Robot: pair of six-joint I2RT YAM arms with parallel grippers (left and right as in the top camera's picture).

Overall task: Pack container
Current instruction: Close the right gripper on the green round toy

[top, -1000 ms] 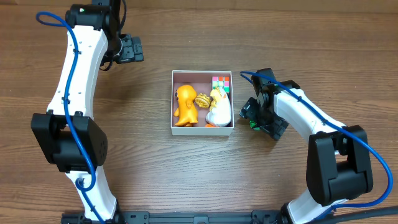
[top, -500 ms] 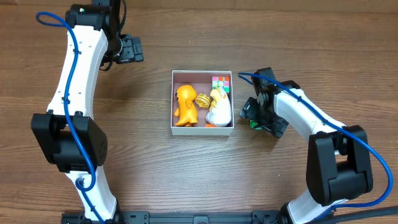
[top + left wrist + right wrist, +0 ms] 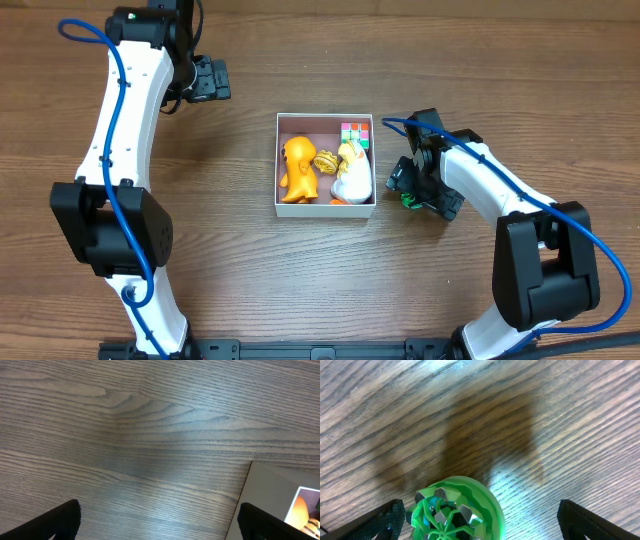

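Tabletop: brown wood grain (image 3: 250,270) all round, with two arms at work on it.
Container: white-walled container (image 3: 277,165) mid-table, outside both claws. It holds an orange figure (image 3: 297,168), a white duck (image 3: 352,180) and a colour cube (image 3: 355,134).
Green toy: a round green toy (image 3: 456,510) of ribbed plastic sits on the wood just beside the container's right wall, not in it.
Right claw: the right claw (image 3: 477,515) is low over the toy with jaws spread wide, one finger on each side and neither touching it. Nothing is gripped yet.
Left claw: the left claw (image 3: 159,512) is parked well off to the far left, jaws apart and holding nothing, with a container corner at the edge of its view.
Step in hand: looks like the pick of the last loose piece.
Doing it well: centre the toy between the fingers before closing, since it looks round and may roll or squirt out if pinched off-centre. Close across the widest part, then lift straight up to clear the thin wall.
Placing: the bare floor near the far wall, between figure and cube, looks the roomiest. Lower in gently so the packed toys aren't knocked.
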